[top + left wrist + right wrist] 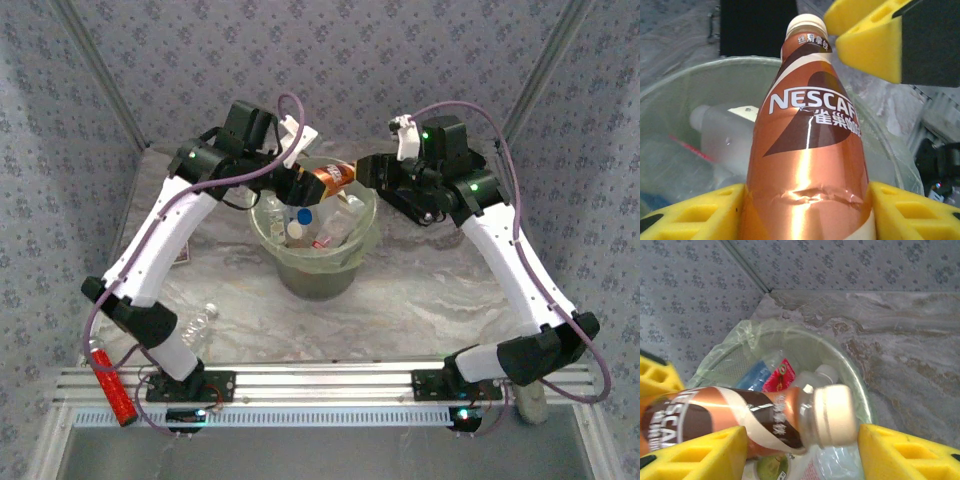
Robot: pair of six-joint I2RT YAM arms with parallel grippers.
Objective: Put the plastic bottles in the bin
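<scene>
Shiny orange and brown plastic: a Nescafe bottle (333,178), lying sideways in the air right over the mouth of the bin (322,278). Cream cap (835,415) pointing toward the right arm. Not yet in the bin.

Pinched round its fat part by the left gripper (807,190), with a yellow pad (690,217) on each side. Squeezed hard enough to crease the label between them.

Right gripper (802,437) spread wide at the cap end, with neck and cap in the gap between its pads. Clear space between the cap and the pad on one side. On the other side, hard to tell if touching or just close.

Down inside the pale green bin, with its thin bag over the rim: more bottles (300,218). Among them a clear one with a white cap (725,132), a blue one (756,375) and a bit of red label (780,377).

Outside the bin, one small clear bottle (200,322) lying on the grey marbled table (430,290), close to the left arm's base. Red tube (112,385) at the near left corner, beside that same arm. Black box (757,25) just past the bin's far rim, seen from the left wrist.
</scene>
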